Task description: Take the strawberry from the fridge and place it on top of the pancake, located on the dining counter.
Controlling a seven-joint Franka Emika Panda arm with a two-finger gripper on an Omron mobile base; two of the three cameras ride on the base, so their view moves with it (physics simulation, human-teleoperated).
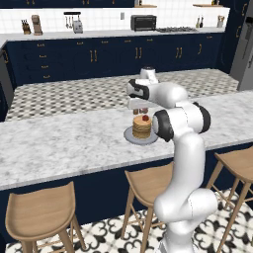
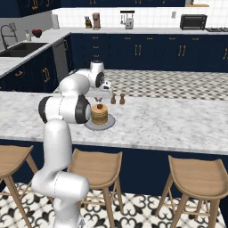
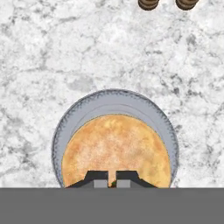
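Left base view: the white arm reaches over the long grey-white marble dining counter (image 1: pixel 59 143), its two-finger gripper (image 1: pixel 143 111) hanging just above the short stack of tan-brown pancakes (image 1: pixel 142 127) on the small grey plate (image 1: pixel 129 139), which stands nearer the stool-side edge than the far edge. A tiny bright red strawberry (image 1: pixel 145 118) shows at the top of the stack, right under the fingertips; whether it rests there or is pinched, I can't tell.

Right base view: the arm blocks much of the hand, but the pancake stack (image 2: pixel 99 113) stands clear, with two small brown shakers (image 2: pixel 117 99) near the counter's far edge.

Hand view: the jaws stand nearly together, a thin gap between the dark fingertips (image 3: pixel 97 178), low over the pancake top (image 3: pixel 114 148).

So this looks like the placing step. Next, if the berry has settled, a straight lift away without knocking it.
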